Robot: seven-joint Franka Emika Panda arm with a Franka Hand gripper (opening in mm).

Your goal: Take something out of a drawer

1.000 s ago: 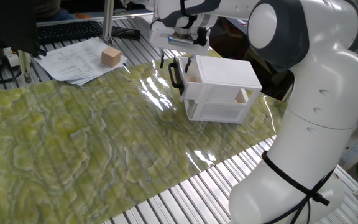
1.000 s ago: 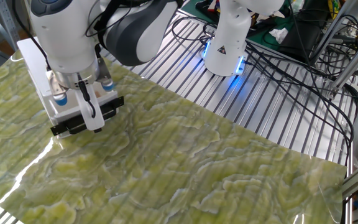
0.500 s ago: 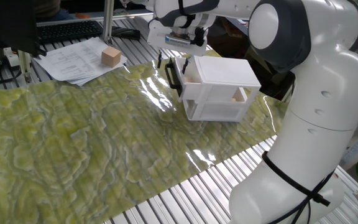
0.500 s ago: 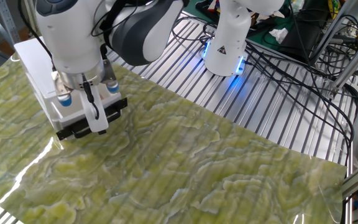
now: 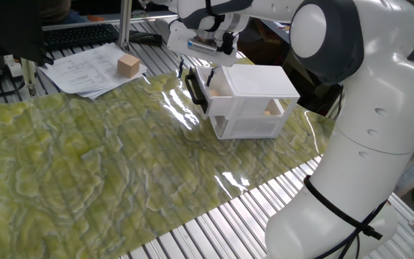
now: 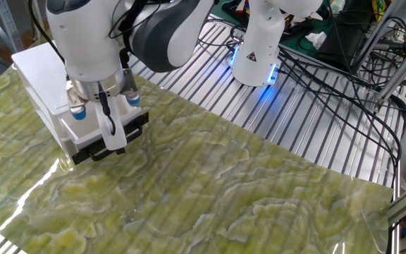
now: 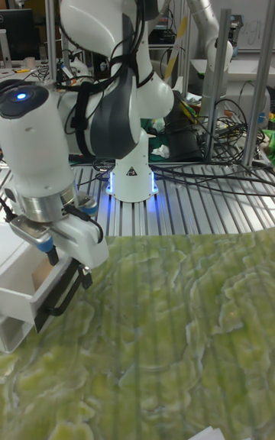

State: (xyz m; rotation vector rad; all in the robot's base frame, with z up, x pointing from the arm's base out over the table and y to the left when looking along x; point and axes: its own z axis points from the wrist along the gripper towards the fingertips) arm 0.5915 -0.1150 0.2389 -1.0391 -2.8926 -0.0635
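The white cabinet [image 5: 257, 80] stands on the green mat. Its top drawer [image 5: 210, 92] is pulled partly out by the black bar handle [image 5: 194, 92]. My gripper [image 5: 195, 74] comes down from above and is open at that handle, which also shows in the other fixed view as the handle [image 6: 115, 137] and in the tall view as the handle [image 7: 61, 291]. Something pale tan, probably the small cube [image 5: 219, 88], shows inside the open drawer, mostly hidden by its walls. It appears again in the tall view as a tan patch [image 7: 38, 276].
A bigger tan wooden block [image 5: 128, 65] sits on papers [image 5: 92, 68] at the back left, off the mat. Another tan bit [image 5: 270, 109] shows through the cabinet's side opening. A second robot base [image 6: 256, 53] and cables [image 6: 330, 70] lie beyond the mat.
The gripper has drawn the handle outward, so the drawer stands further open. The whole cabinet has slid a little the same way.
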